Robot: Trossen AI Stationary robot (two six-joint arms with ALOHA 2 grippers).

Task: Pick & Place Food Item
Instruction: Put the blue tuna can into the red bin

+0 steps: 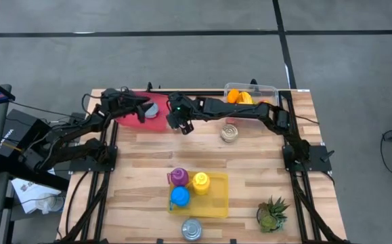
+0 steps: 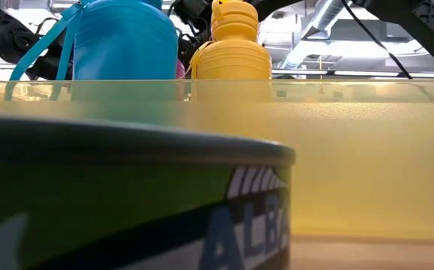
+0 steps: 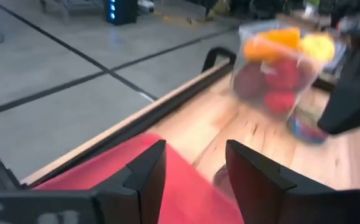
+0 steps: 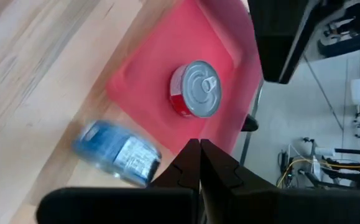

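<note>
A red tray (image 1: 133, 116) lies at the table's far left. On it stands a red can with a silver top (image 4: 195, 88), also seen from above (image 1: 152, 110). A blue can (image 4: 119, 154) lies on its side on the wood beside the tray's edge. My right gripper (image 4: 199, 155) is shut with nothing between its fingers. It hovers just right of the tray (image 1: 184, 126), close to the blue can. My left gripper (image 3: 195, 168) is open over the red tray (image 3: 105, 180), near the tray's middle, holding nothing.
A clear tub (image 1: 251, 95) of orange and red food stands at the far edge, with a can (image 1: 229, 132) in front of it. A yellow tray (image 1: 212, 196) holds three bottles near the front, beside another can (image 1: 191, 229). A potted plant (image 1: 271, 213) stands at the front right.
</note>
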